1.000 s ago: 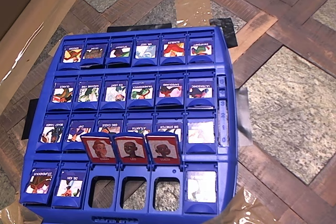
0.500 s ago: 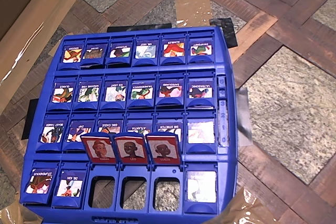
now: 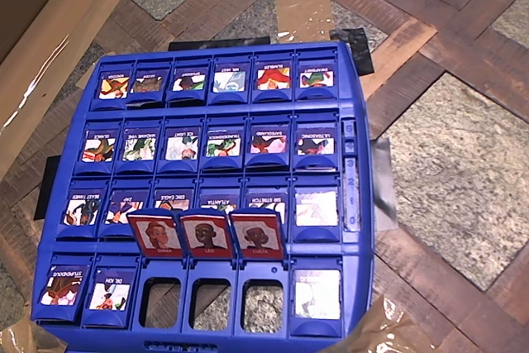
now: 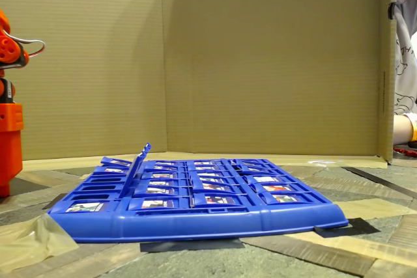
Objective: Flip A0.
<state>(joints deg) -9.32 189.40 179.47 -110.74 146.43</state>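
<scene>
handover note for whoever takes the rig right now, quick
Gripper: the orange arm stands at the left edge of the fixed view, away from the board; finger state can't be read.
STUPENDOUS tile: lying flat, blue face up, near-left corner in the overhead view, beside the DR. ION tile.
Done: nothing on this tile yet.
Left: reach in and flip it up.

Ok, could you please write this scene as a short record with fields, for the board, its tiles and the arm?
board: blue game board, flat on the table
target tile: "STUPENDOUS" tile, near left corner in the overhead view, lying flat, not yet flipped
neighbour: "DR. ION" tile, also flat
raised tiles: three red-framed portraits, standing up in the near row
arm: orange arm, left edge of the fixed view, apart from the board
</scene>
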